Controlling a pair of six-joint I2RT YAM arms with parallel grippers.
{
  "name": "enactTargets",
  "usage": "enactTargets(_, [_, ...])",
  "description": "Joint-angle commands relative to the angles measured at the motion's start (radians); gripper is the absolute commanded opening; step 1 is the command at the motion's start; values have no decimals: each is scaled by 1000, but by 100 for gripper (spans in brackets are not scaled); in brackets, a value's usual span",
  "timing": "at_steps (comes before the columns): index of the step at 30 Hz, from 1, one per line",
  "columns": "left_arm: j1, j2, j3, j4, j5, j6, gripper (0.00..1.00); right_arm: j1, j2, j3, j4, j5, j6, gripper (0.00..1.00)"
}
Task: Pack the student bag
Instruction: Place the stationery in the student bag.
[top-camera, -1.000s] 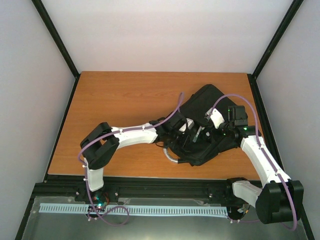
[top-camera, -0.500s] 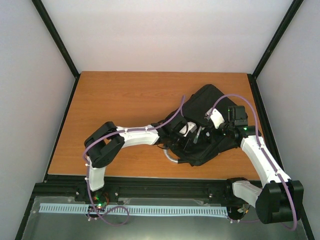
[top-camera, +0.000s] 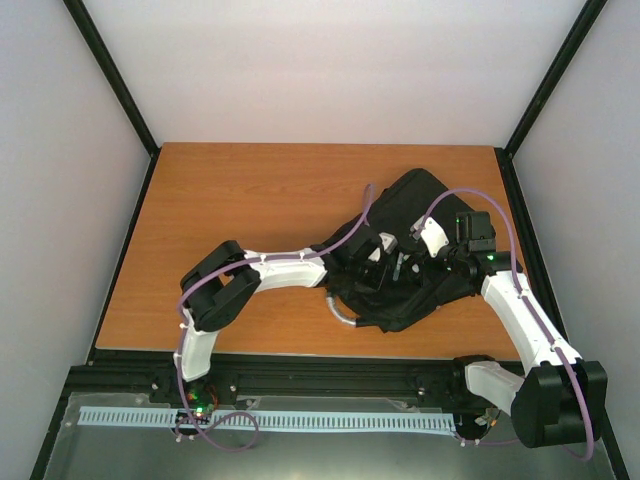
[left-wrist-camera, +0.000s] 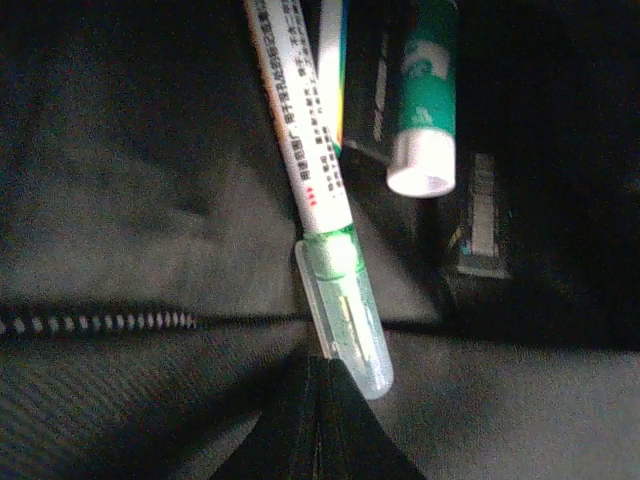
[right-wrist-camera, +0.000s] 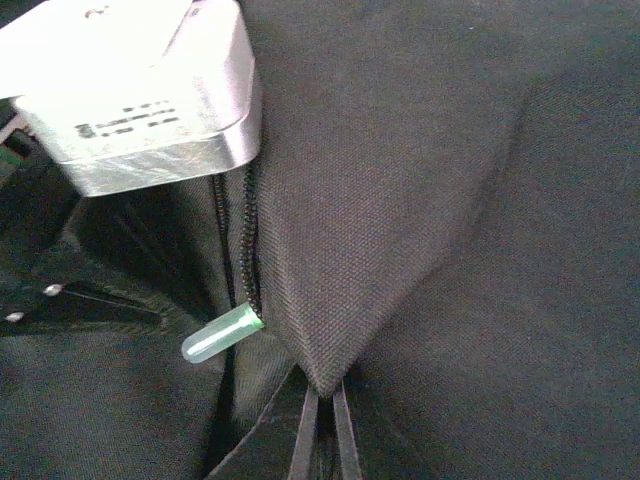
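The student bag (top-camera: 415, 215), a black fabric backpack, lies at the table's right centre with both arms over it. Poking out of its zip opening is a green highlighter pen (left-wrist-camera: 322, 190) with a clear cap (right-wrist-camera: 220, 335). Beside the pen inside the bag is a green-and-white tube (left-wrist-camera: 425, 100). My left gripper (left-wrist-camera: 320, 365) is shut, its tips against the bag fabric right beside the pen cap. Nothing shows between the left jaws. A peak of the bag's flap (right-wrist-camera: 330, 330) is pinched in my shut right gripper (right-wrist-camera: 322, 392) beside the zipper teeth (right-wrist-camera: 248, 250).
The bag's curved grey handle (top-camera: 340, 312) sticks out toward the near table edge. My left arm's white wrist housing (right-wrist-camera: 140, 90) sits close above the opening in the right wrist view. Bare wooden table (top-camera: 240, 200) lies left of the bag.
My left arm has stretched farther right, its elbow shifting toward the bag and its gripper going deeper at the opening. The right arm and the bag have stayed put.
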Motion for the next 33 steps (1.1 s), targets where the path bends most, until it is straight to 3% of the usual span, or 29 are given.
enactTargets(1, [-5, 43, 56, 60, -119, -60, 1, 4, -5, 7, 8, -25, -12, 3])
enactTargets(13, [-3, 47, 31, 154, -210, -155, 1, 4, -10, 6, 7, -26, -13, 3])
enactTargets(22, [-3, -79, -70, 77, -255, -167, 1, 4, -10, 7, 9, -23, -13, 3])
enactTargets(33, [-7, -123, -208, 204, -9, -60, 1, 4, -10, 5, 10, -19, -15, 3])
